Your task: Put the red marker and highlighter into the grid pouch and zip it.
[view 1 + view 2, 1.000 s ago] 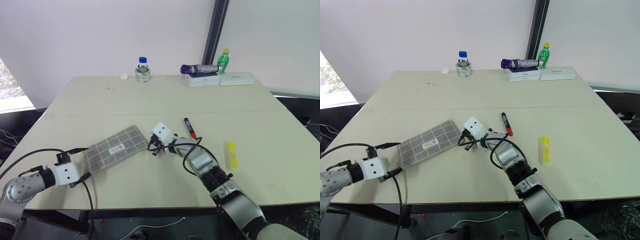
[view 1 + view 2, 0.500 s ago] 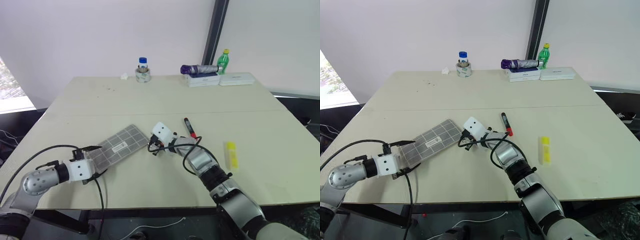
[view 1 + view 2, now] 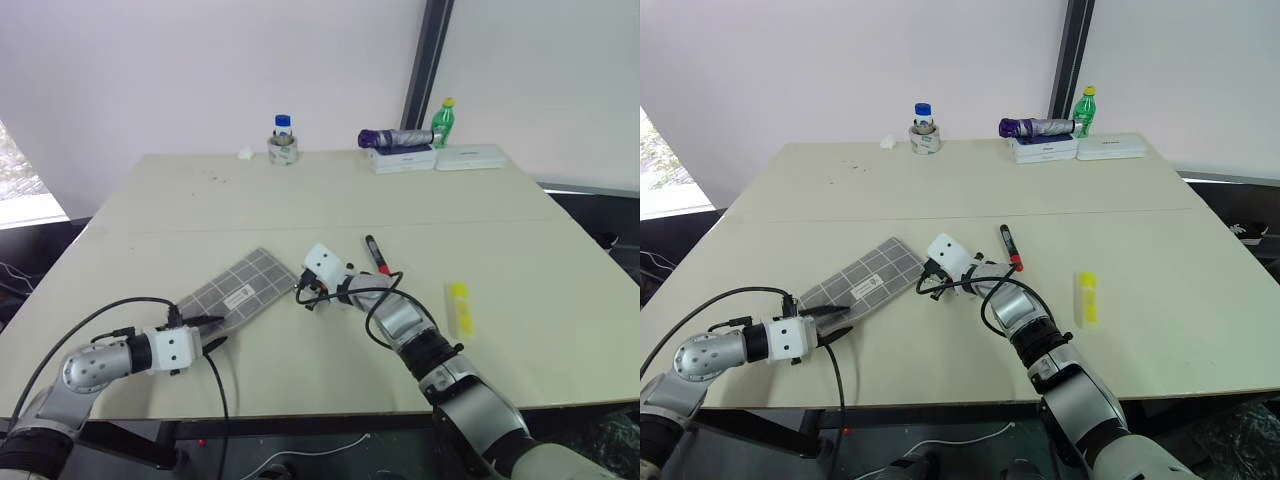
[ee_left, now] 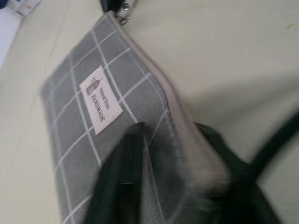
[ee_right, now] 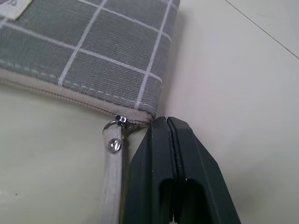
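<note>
At the near-left corner of the grid pouch [image 3: 236, 293], the left gripper [image 3: 212, 333] has its two black fingers [image 4: 122, 177] closing on the fabric, one lying on the top face and the other at the zip edge, as the left wrist view shows. At the opposite end, the right gripper [image 5: 169, 127] has its fingers pressed flat together, their tips against the corner of the pouch just beside the zip pull [image 5: 112, 168]; whether any fabric is caught between them cannot be told.

The pouch is a flat grey rectangle crossed by thin white grid lines, with a pale beige band along the zip edge. A small white label [image 4: 99, 99] on its top face carries a tiny building drawing and the word HANDMADE. The pull is a pale strap hung from a small metal ring and fixed with a rivet. The pouch lies slantwise on the pale table [image 3: 300, 200], between the two grippers.

The red marker [image 3: 377, 255], slim and dark with a red end nearest the robot, lies on the table just beyond the right wrist. The highlighter [image 3: 460, 307], short, chunky and bright yellow, lies well apart to the right of the right arm.
</note>
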Tool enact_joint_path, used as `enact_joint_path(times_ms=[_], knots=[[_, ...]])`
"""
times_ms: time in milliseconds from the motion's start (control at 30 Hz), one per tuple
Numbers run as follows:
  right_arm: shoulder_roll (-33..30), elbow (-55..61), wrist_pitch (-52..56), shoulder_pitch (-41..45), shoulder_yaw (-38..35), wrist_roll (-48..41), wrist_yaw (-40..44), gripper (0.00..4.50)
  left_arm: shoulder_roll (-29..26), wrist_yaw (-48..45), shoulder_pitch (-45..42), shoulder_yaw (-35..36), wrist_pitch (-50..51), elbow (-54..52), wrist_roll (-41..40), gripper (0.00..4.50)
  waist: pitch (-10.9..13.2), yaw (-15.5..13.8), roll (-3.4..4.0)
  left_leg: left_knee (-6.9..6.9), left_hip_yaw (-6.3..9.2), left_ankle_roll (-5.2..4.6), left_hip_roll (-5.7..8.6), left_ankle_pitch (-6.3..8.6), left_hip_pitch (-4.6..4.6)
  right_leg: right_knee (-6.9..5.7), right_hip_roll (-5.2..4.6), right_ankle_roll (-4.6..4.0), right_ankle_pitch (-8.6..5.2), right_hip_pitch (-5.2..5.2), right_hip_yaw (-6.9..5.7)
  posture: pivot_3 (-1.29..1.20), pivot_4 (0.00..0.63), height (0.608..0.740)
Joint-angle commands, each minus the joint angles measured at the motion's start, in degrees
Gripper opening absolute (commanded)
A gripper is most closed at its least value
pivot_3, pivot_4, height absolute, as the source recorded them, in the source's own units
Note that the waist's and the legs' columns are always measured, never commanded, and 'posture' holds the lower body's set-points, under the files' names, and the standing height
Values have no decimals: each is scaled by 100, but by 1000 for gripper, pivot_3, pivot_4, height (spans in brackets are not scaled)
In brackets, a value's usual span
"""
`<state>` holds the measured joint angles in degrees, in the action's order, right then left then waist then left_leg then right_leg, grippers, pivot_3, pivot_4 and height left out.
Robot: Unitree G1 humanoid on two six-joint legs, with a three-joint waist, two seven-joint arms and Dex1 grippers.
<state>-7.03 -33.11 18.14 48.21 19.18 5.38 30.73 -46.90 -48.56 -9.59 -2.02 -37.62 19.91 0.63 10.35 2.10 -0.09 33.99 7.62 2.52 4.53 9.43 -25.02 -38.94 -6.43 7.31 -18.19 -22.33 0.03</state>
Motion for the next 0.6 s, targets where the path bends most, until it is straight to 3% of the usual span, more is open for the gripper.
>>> enact_joint_path(times_ms=[33, 233, 433, 533, 600], knots=[[49, 119, -138, 181, -198, -42, -20, 0, 16, -7, 92, 128, 251, -437, -298, 15, 0, 35, 0, 0, 0, 1, 0, -1, 0, -2, 0, 0, 0, 0, 0, 0, 150, 736], [-471, 875, -157, 301, -752, -108, -116, 0, 359, 450, 102, 557, 1847, -1651, -1070, 15, 2, 29, -1, 1, 1, 5, -2, -3, -1, -12, 3, -1, -1, 1, 4, 0, 150, 736], [-1204, 2056, 310, 127, -1244, -431, 333, 0, 823, 810, -94, 627, 2994, -2636, -1497, 15, 1, 45, -2, 1, 1, 5, -4, -3, -1, -12, 4, -1, -2, 9, 4, 0, 150, 736], [-1650, 2758, 778, -108, -1446, -789, 825, 1273, 1090, 933, -187, 516, 3285, -2924, -1486, 0, 2, 39, -2, 1, -1, 4, -4, -4, -2, -11, 4, -1, -2, 10, 4, 0, 150, 736], [-1785, 3096, 1211, -213, -1566, -1058, 985, 2373, 1232, 948, -198, 471, 3424, -3063, -1491, 0, 1, 47, -3, 2, -2, 4, -4, -4, -3, -11, 4, -1, -2, 10, 5, 0, 150, 736]])
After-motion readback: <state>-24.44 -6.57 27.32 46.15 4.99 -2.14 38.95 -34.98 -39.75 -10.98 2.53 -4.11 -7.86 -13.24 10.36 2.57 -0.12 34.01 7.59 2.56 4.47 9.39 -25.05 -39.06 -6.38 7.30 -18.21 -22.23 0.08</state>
